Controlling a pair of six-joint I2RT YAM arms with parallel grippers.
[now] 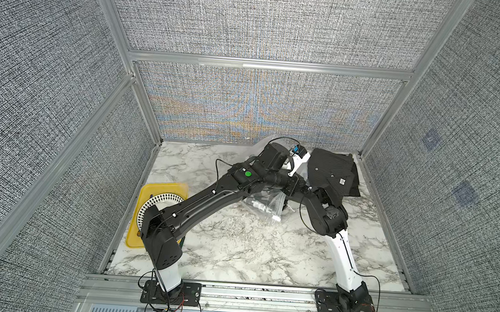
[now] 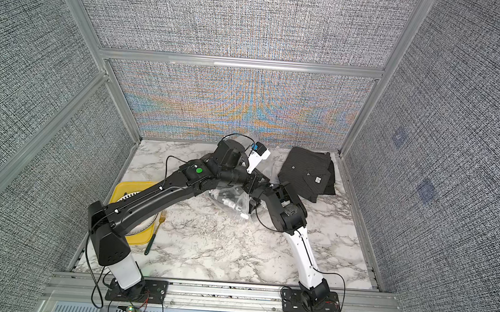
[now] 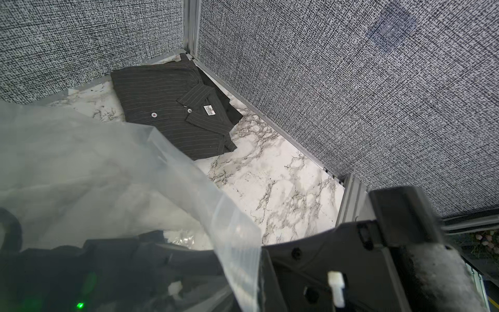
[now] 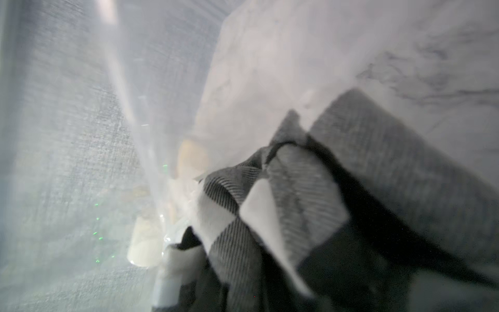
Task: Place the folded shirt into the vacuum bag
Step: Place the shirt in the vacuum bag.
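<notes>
One vacuum bag (image 1: pixel 264 207) lies mid desk (image 1: pixel 236 252); one striped shirt (image 1: pixel 329 171) is folded outside it in the far right corner; one plaid cloth (image 4: pixel 270 216) shows amid its film. The left end effector (image 2: pixel 259 182) is clamped on the bag's rim; the right end effector is hidden, cannot tell

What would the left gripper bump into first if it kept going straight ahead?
Past the vacuum bag the left gripper pinches, probably the marble table, just short of the striped shirt; depth is unclear.
</notes>
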